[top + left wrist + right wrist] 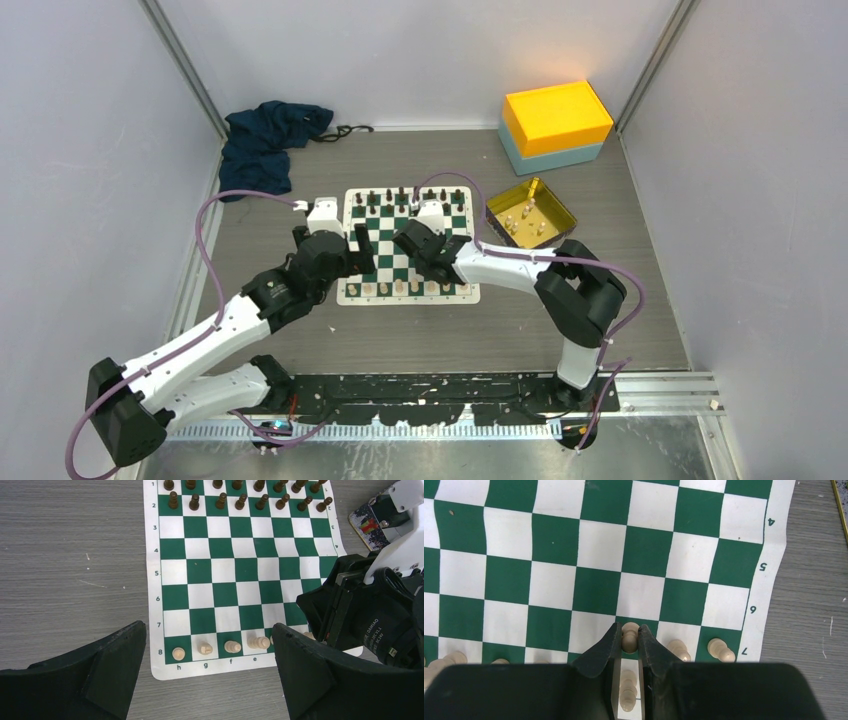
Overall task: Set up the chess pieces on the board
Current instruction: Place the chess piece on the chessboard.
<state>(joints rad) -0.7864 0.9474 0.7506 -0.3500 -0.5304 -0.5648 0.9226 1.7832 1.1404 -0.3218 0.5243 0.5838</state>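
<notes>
The green and white board (pixel 372 208) lies in the middle of the table. My right gripper (pixel 629 635) is shut on a cream pawn (pixel 629 630), low over a green square of row 7; I cannot tell if the pawn touches the board (pixel 599 545). Two more cream pawns (pixel 677 649) (pixel 720 650) stand to its right in that row. A cream piece (pixel 627 686) shows behind, between the fingers. My left gripper (pixel 210 647) hangs wide open above the middle of the board's left edge. Several cream pieces (pixel 205 648) stand in row 8. Dark pieces (pixel 240 500) fill the far rows.
A gold tray (pixel 554 198) holding several cream pieces sits right of the board. A yellow box on a blue one (pixel 555 120) stands at the back right. A dark blue cloth (pixel 270 135) lies at the back left. The right arm (pixel 375 615) crowds the board's right side.
</notes>
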